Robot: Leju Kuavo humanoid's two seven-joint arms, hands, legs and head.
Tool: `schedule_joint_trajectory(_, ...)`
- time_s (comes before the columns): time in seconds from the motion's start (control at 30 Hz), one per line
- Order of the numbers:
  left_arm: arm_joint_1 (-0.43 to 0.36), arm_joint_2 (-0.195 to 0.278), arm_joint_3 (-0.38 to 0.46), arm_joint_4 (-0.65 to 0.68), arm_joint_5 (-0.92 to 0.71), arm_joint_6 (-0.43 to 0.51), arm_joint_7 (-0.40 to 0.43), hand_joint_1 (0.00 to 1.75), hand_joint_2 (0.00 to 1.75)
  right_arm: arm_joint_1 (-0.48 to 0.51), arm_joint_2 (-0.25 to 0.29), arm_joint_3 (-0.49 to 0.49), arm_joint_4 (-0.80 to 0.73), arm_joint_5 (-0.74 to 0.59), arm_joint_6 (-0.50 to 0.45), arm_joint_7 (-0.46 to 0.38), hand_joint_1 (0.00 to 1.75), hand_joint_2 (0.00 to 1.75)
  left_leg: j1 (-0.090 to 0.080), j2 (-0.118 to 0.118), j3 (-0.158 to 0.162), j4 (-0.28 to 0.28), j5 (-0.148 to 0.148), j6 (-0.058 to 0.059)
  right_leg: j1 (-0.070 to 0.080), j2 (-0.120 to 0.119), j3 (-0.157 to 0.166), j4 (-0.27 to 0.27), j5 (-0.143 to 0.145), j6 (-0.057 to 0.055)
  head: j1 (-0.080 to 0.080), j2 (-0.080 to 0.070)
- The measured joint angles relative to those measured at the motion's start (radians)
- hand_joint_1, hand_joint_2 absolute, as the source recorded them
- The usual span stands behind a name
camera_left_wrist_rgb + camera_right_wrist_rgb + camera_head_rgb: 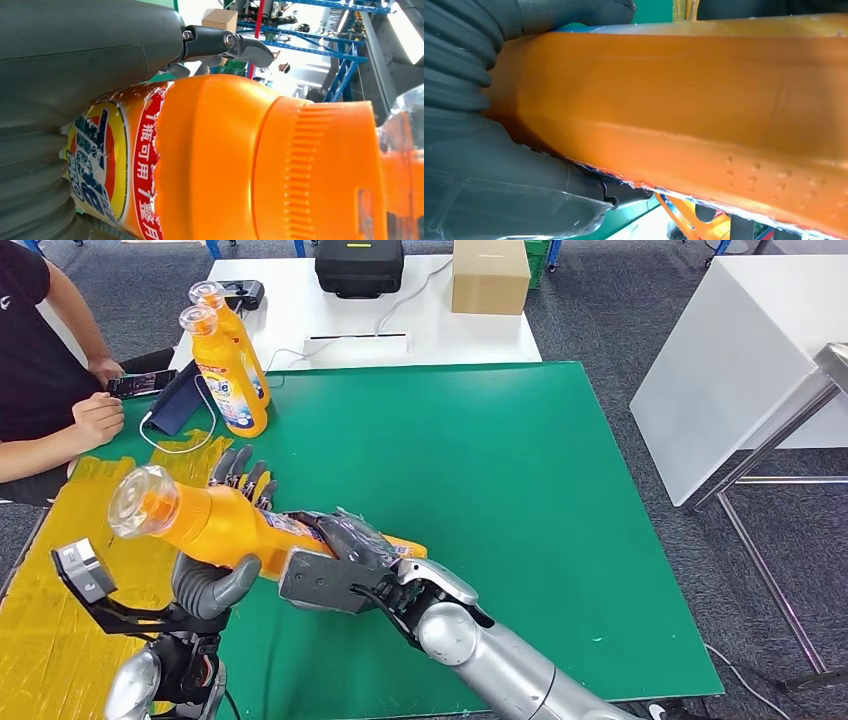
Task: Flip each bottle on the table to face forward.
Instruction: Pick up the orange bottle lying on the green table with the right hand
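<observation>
Item: orange bottle (pixel 215 523), lying on its side above the near left part of the green table (pixel 480 470), clear cap toward the robot's left.
Left hand (pixel 215 575): open at the bottle's shoulder, thumb beneath, fingers (pixel 240 472) spread beyond it.
Right hand (pixel 345 565): wrapped over the bottle's body, on the side away from the cap.
Beyond the held bottle: two upright bottles (pixel 228 365) at the table's far left edge.
Left of these: a seated person (pixel 40 390) with a phone.
</observation>
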Motion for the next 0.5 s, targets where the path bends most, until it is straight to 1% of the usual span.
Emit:
schedule_joint_trajectory(0.07, 0.000, 0.000, 0.000, 0.000, -0.002, -0.001, -0.001, 0.00, 1.75, -0.002, -0.001, 0.004, 0.000, -0.002, 0.000, 0.000, 1.75, 1.75, 0.000, 0.000, 0.000, 0.000, 0.000, 0.000, 0.000, 0.000, 0.000, 0.000, 0.000, 0.000, 0.000, 0.000)
schedule_joint_trajectory(0.1, 0.000, 0.000, 0.000, -0.001, -0.002, -0.001, -0.001, 0.05, 1.75, -0.003, -0.002, 0.005, 0.000, -0.002, 0.000, 0.000, 1.75, 1.75, 0.000, 0.000, 0.000, 0.000, 0.000, 0.000, 0.000, 0.000, 0.000, 0.000, 0.000, 0.000, 0.000, 0.000)
schedule_joint_trajectory(0.2, 0.000, 0.000, 0.000, -0.002, -0.002, -0.001, -0.001, 1.36, 1.75, -0.006, -0.003, 0.008, 0.000, -0.003, 0.000, 0.000, 1.75, 1.75, 0.000, 0.000, 0.000, 0.000, 0.000, 0.000, 0.000, 0.000, 0.000, 0.000, 0.000, 0.000, 0.000, 0.000)
schedule_joint_trajectory(0.23, 0.000, 0.000, 0.000, -0.002, -0.002, -0.002, -0.002, 1.75, 1.75, -0.006, -0.003, 0.009, 0.000, -0.003, 0.000, 0.000, 1.75, 1.75, 0.000, 0.000, 0.000, 0.000, 0.000, 0.000, 0.000, 0.000, 0.000, 0.000, 0.000, 0.000, 0.000, 0.000)
schedule_joint_trajectory(0.5, 0.004, 0.000, 0.005, -0.002, 0.010, -0.024, -0.023, 1.75, 1.75, -0.010, -0.016, 0.015, 0.000, -0.004, -0.001, 0.002, 1.75, 1.75, 0.000, 0.000, 0.000, 0.000, 0.000, 0.000, 0.000, 0.000, 0.000, 0.000, 0.000, 0.000, 0.000, 0.000)
